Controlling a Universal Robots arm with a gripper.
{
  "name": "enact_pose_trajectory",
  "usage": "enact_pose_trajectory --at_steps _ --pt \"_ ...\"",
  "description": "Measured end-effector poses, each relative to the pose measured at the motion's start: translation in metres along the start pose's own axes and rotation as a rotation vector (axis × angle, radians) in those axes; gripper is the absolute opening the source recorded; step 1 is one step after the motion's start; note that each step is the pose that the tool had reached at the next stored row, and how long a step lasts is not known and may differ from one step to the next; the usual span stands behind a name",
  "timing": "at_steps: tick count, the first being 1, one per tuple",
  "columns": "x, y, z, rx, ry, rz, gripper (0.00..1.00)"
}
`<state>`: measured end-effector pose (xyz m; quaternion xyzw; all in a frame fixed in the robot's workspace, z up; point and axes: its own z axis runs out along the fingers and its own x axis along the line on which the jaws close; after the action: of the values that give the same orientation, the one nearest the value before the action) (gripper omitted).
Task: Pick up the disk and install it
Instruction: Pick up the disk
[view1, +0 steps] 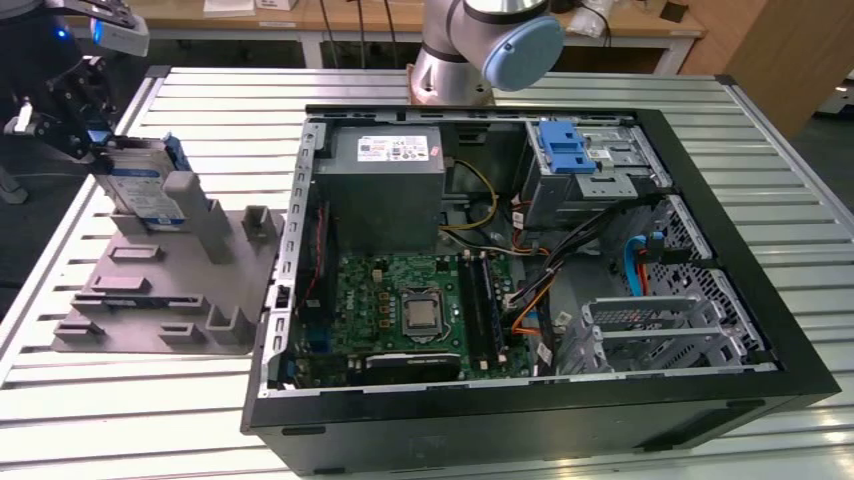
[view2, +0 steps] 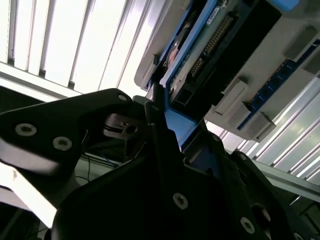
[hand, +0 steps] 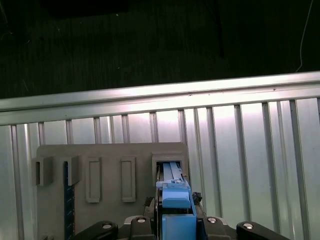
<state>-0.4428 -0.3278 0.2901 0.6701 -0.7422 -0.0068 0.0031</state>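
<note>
Black robot gripper (view1: 91, 145) is clamping the top edge of the disk (view1: 140, 190), a flat silver metal hard drive in a blue plastic carrier. In the second wrist view its black fingers (view2: 156, 112) are bearing on the blue frame. Disk is standing upright over an end slot of the grey plastic slotted fixture (view1: 174, 300), on the exterior view's left; whether its lower edge is seated, cannot tell. Fixture is sitting just beside the open black computer case (view1: 747, 330) on the ribbed metal table (view1: 134, 425).
</note>
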Motion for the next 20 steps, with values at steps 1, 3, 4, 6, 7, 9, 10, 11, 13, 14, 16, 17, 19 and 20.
enact_pose_trajectory --at_steps 1,3,4,6,7,9,10,11,13,14,16,17,19,20 --pt "0.0 0.0 0.0 0.0 0.0 0.0 0.37" --pt "0.0 0.0 0.0 0.0 0.0 0.0 0.37" --pt "0.0 0.0 0.0 0.0001 0.0 0.0 0.37" --pt "0.0005 0.0001 0.0 0.0 0.0001 -0.005 0.37" --pt "0.0006 0.0 0.0 0.0 0.0001 -0.013 0.37" --pt "0.0007 0.0001 0.0 0.0 0.0005 -0.038 0.37" --pt "0.0008 0.0001 0.0 -0.0001 0.0006 -0.049 0.37" --pt "0.0009 0.0001 0.0 -0.0002 0.0008 -0.058 0.37" --pt "0.0012 0.0002 0.0 -0.0002 0.0008 -0.061 0.37" --pt "0.0012 0.0002 0.0 -0.0002 0.0009 -0.061 0.37" --pt "0.0015 0.0002 0.0 -0.0003 0.0009 -0.062 0.37" --pt "0.002 0.0002 0.0 -0.0003 0.0011 -0.067 0.37" --pt "0.0024 0.0002 0.0 -0.0003 0.0013 -0.083 0.37" --pt "0.0024 0.0002 0.0 -0.0003 0.0014 -0.086 0.37"
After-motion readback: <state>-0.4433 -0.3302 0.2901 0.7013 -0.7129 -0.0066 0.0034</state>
